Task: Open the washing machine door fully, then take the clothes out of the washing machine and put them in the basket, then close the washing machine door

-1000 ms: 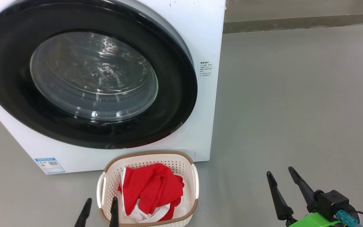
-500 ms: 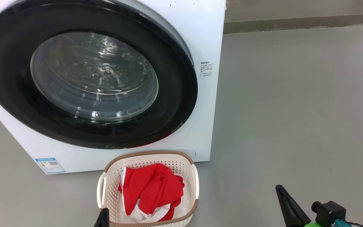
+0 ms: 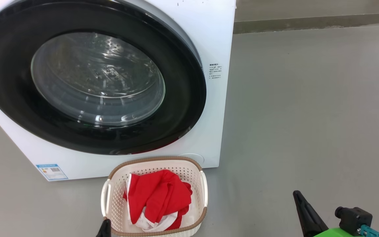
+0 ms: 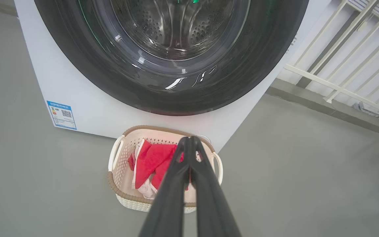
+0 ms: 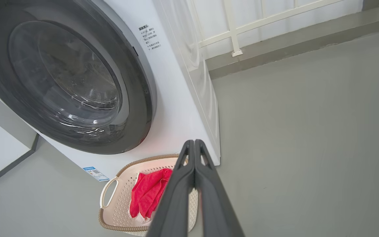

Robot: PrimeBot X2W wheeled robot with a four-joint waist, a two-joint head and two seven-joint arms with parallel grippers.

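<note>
Though empty, both tools (image 4: 189, 139) (image 5: 194, 141) closed.

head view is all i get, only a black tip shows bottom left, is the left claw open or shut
observer: Shut. The left wrist view shows the left claw with its fingertips pressed together.
operator: and the other one
observer: The right claw is shut too, fingers meeting tip to tip in the right wrist view.
operator: anything further back i cant see
observer: A white railing runs along the wall past the washing machine.
</note>
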